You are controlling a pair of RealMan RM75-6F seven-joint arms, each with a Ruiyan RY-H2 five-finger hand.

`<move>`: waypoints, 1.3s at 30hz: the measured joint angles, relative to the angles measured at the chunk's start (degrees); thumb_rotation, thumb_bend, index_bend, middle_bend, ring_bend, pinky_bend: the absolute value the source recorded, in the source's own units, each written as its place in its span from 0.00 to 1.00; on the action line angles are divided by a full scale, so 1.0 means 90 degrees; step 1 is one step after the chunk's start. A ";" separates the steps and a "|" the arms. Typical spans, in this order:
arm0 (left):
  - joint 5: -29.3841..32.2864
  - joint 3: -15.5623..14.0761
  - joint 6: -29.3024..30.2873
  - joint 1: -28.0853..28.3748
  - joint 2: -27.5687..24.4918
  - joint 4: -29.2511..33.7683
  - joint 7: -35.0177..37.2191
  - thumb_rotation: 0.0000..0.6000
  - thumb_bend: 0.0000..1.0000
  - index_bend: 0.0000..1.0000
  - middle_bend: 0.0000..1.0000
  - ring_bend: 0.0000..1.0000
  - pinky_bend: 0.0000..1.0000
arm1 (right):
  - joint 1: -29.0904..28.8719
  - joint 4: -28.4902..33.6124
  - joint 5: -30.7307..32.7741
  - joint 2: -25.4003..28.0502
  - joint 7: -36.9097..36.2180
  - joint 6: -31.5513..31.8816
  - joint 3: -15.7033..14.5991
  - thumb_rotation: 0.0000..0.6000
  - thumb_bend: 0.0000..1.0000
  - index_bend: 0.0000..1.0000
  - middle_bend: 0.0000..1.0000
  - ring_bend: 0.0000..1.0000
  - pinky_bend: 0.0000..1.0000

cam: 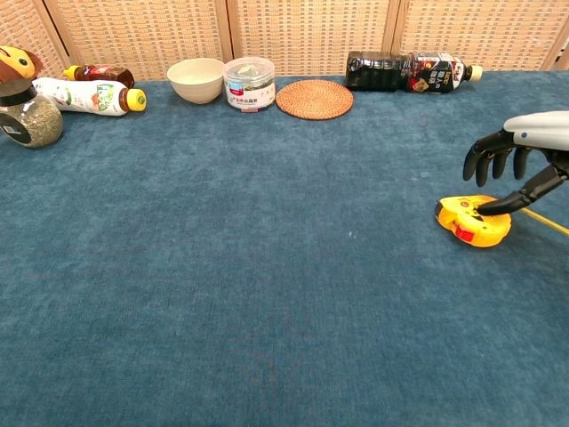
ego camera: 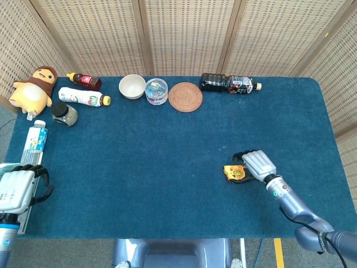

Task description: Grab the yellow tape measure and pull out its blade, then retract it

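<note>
1. Right of the middle of the table [ego camera: 167,167], closer to the front edge than to the back one, the yellow tape measure [cam: 473,220] lies flat on the blue cloth.
2. A short piece of its blade [cam: 549,222] sticks out toward the right edge.
3. The right robot hand [cam: 518,160] is over the tape measure with the fingers apart and holds nothing; 1 dark fingertip rests on top of the case.
4. The left robot hand [ego camera: 15,188] is at the front left corner of the table; its fingers look curled, and whether it holds something I cannot tell.
5. Along the back edge stand a bowl [ego camera: 132,86], a clear jar [ego camera: 156,91] and a woven coaster [ego camera: 185,96], and a dark bottle [ego camera: 230,83] lies beside them.
</note>
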State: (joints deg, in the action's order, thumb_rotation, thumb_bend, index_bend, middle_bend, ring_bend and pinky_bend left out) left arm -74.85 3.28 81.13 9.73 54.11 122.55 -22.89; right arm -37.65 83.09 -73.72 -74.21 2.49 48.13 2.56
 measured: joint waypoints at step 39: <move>-0.0199 -0.0062 0.0308 -0.0202 -0.0260 0.0148 0.0093 1.00 0.27 0.64 0.52 0.40 0.37 | 0.0398 -0.1299 -0.1022 -0.0947 0.0248 0.1010 -0.0242 0.58 0.19 0.32 0.39 0.38 0.41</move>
State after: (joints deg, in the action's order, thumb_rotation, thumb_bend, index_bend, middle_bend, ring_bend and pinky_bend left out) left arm -76.64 2.72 83.90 7.91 51.77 123.89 -22.05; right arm -34.07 71.40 -82.92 -82.74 4.72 57.22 0.38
